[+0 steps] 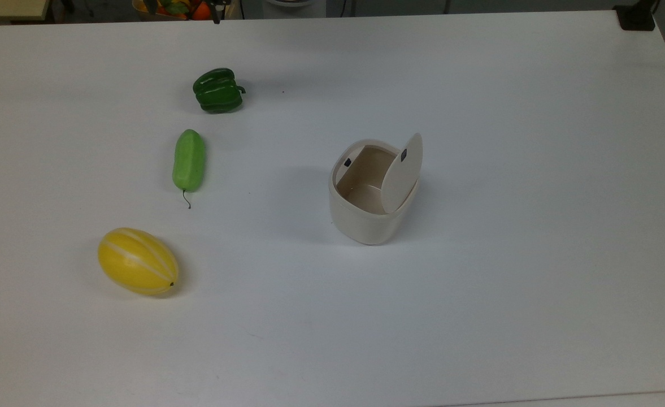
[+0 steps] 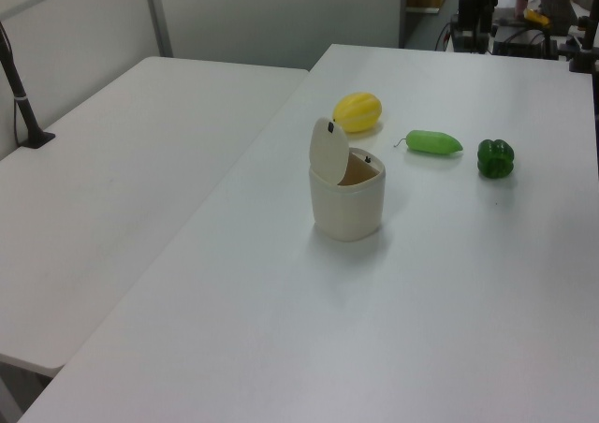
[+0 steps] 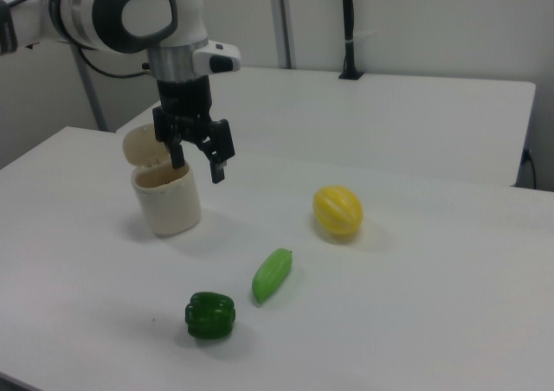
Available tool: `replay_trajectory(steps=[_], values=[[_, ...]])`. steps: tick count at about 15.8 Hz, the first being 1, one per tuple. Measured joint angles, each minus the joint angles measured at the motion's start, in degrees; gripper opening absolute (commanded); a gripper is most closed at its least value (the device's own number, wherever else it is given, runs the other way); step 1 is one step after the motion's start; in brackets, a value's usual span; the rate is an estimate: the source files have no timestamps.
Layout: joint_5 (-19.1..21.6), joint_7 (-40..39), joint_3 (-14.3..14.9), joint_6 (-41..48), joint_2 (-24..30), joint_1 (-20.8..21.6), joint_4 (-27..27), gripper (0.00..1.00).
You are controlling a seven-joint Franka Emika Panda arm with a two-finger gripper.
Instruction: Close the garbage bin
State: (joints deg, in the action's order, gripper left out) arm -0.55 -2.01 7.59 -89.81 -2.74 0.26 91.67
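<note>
The garbage bin (image 1: 366,221) is a small cream-white tub standing near the middle of the white table. Its flat lid (image 1: 403,172) stands up on its hinge at the top view's right, with a small dark square mark on it, and the tan inside shows. In the left view the garbage bin (image 2: 346,208) has its lid (image 2: 328,150) raised on the left view's left. In the right view my gripper (image 3: 197,168) hangs open, fingers pointing down, overlapping the upper right rim of the garbage bin (image 3: 169,202). Nothing is between the fingers.
A yellow melon (image 1: 138,261), a light green cucumber (image 1: 188,160) and a dark green pepper (image 1: 217,90) lie in a line at the top view's left, well apart from the bin. A second white table (image 2: 112,189) adjoins, with a black post (image 2: 23,105) on it.
</note>
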Motion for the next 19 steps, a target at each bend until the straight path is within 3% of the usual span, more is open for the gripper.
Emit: replay_trajectory(steps=[9, 16, 18, 19], values=[[0.45, -0.03, 0.00, 0.94, 0.13, 0.05, -0.07, 1.00], [0.47, -0.03, 0.03, -3.71, -0.03, 0.05, -0.22, 1.00], [0.56, -0.05, 0.02, -3.87, -0.48, 0.11, -0.22, 0.81], [0.59, -0.10, 0.01, -4.44, -0.83, 0.36, -0.22, 0.65]])
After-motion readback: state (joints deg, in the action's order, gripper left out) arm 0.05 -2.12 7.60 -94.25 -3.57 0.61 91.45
